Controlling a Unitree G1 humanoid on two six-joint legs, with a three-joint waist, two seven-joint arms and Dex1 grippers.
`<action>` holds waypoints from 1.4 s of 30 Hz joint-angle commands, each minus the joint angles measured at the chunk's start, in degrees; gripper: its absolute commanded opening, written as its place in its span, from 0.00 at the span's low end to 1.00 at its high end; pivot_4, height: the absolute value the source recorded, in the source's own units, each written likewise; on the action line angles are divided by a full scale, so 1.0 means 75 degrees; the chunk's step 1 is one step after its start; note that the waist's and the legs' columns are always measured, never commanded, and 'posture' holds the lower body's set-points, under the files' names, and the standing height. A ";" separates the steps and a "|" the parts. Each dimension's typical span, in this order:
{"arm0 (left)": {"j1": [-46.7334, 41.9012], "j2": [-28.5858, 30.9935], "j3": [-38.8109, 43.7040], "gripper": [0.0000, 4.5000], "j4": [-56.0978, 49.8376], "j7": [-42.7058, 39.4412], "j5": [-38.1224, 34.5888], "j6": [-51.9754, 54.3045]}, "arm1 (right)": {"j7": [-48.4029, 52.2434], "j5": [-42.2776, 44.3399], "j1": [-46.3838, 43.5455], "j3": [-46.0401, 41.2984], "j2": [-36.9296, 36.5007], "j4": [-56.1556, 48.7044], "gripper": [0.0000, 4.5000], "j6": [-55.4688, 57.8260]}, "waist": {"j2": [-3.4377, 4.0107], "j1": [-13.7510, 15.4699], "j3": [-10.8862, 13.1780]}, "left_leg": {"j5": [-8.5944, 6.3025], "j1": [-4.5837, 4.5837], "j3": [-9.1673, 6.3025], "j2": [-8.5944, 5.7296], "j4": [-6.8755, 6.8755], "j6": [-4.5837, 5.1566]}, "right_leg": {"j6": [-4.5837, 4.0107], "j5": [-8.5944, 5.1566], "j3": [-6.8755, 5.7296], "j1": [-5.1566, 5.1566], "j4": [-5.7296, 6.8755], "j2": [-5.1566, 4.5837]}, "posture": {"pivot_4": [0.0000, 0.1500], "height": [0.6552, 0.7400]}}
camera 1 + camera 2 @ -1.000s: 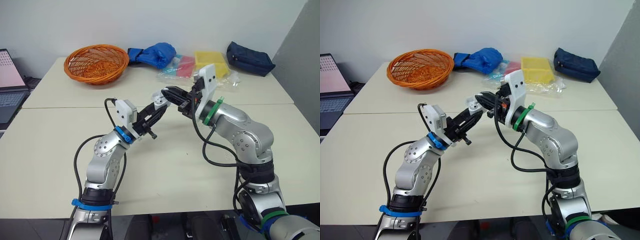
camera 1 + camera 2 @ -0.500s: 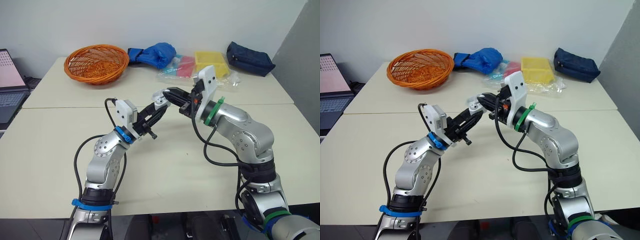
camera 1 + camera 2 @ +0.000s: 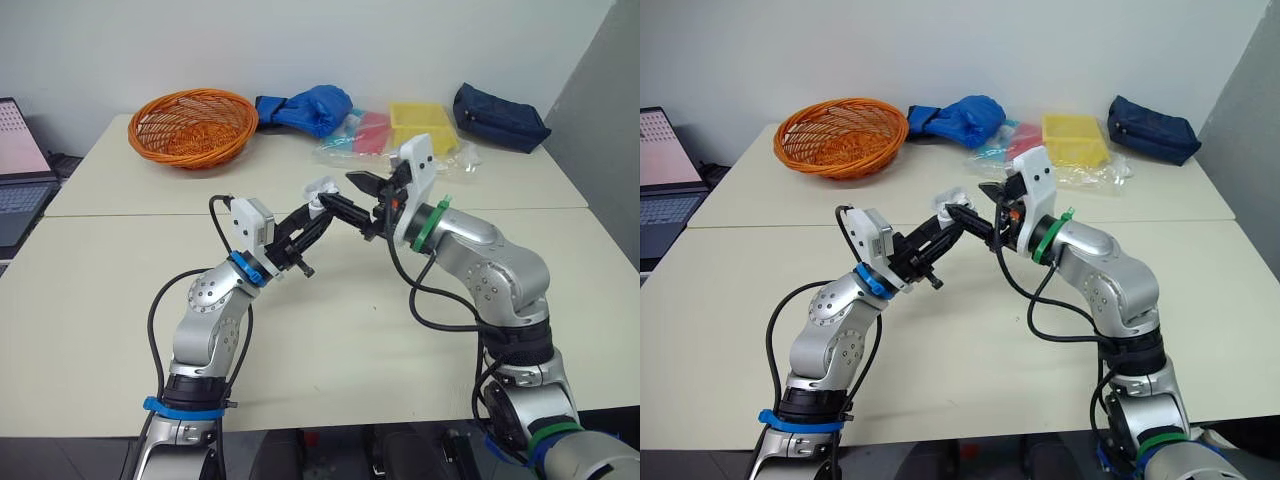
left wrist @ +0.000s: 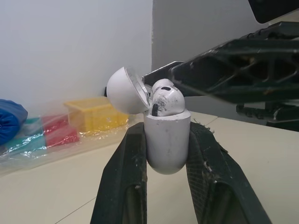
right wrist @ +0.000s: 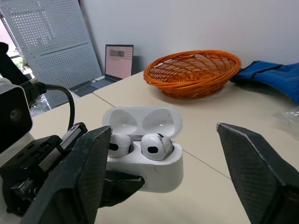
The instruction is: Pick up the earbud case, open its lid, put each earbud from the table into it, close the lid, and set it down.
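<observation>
White open earbud case (image 4: 166, 140) between fingers of left gripper (image 4: 167, 130)

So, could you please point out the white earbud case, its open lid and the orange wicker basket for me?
white earbud case (image 4: 167, 142): left wrist view, front of its rounded body.
open lid (image 4: 124, 91): left wrist view, its domed outer shell.
orange wicker basket (image 5: 196, 87): right wrist view, its woven front wall.
</observation>
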 commanded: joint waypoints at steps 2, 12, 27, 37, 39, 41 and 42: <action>-0.0117 0.0048 -0.0014 0.17 -0.0291 -0.0060 -0.0056 -0.0075 | 0.1121 0.2386 -0.0862 -0.1239 -0.0837 0.0182 0.79 0.1815 | -0.0001 0.0003 0.0001 | 0.0000 -0.0001 0.0002 0.0001 -0.0001 0.0001 | 0.0000 0.0000 -0.0005 0.0001 -0.0005 -0.0003 | 1.00 1.00; -0.0163 0.0285 -0.0216 0.17 -0.0244 -0.0666 -0.0087 -0.0063 | 0.3071 -0.0788 -0.2248 0.1005 -0.2354 0.3833 0.43 -0.1115 | 0.0000 -0.0105 0.0001 | -0.0008 0.0006 0.0019 -0.0002 -0.0007 0.0014 | 0.0000 0.0000 0.0001 0.0001 -0.0020 0.0000 | 1.00 1.00; -0.0135 0.0413 -0.0320 0.17 -0.0234 -0.0841 0.0012 -0.0046 | 0.4799 -0.1614 -0.3760 0.1593 -0.0895 0.5183 0.01 -0.1301 | 0.0000 -0.0038 0.0001 | -0.0012 -0.0034 0.0016 0.0001 -0.0015 0.0020 | -0.0033 0.0018 -0.0006 -0.0038 -0.0020 -0.0005 | 1.00 1.00; -0.0172 0.0354 -0.0219 0.17 -0.0189 -0.0712 -0.0094 0.0017 | 0.5483 -0.1992 -0.3060 0.2006 -0.1715 0.3414 0.01 -0.1321 | 0.0000 0.0008 0.0001 | -0.0012 -0.0034 0.0012 0.0001 -0.0010 0.0020 | -0.0027 0.0015 -0.0013 -0.0038 -0.0016 -0.0005 | 1.00 1.00; -0.0221 0.0325 -0.0167 0.17 -0.0175 -0.0674 -0.0159 0.0085 | 0.5383 -0.2173 -0.2822 0.2063 -0.1779 0.3091 0.01 -0.1594 | 0.0000 0.0001 0.0001 | -0.0012 -0.0034 0.0012 0.0000 -0.0010 0.0020 | -0.0023 0.0012 -0.0012 -0.0040 -0.0010 -0.0005 | 1.00 1.00; -0.0274 0.0312 -0.0144 0.17 -0.0150 -0.0673 -0.0189 0.0138 | 0.5281 -0.2291 -0.2494 0.2119 -0.1830 0.2732 0.01 -0.1760 | 0.0000 -0.0006 0.0001 | -0.0012 -0.0034 0.0013 0.0001 -0.0006 0.0020 | -0.0011 0.0006 -0.0010 -0.0043 -0.0002 -0.0004 | 1.00 1.00; -0.0291 0.0313 -0.0145 0.17 -0.0146 -0.0673 -0.0193 0.0156 | 0.5258 -0.2334 -0.2369 0.2137 -0.1849 0.2603 0.01 -0.1822 | 0.0000 -0.0003 0.0001 | -0.0012 -0.0034 0.0014 0.0001 -0.0007 0.0020 | -0.0006 0.0003 -0.0007 -0.0046 0.0000 -0.0004 | 1.00 1.00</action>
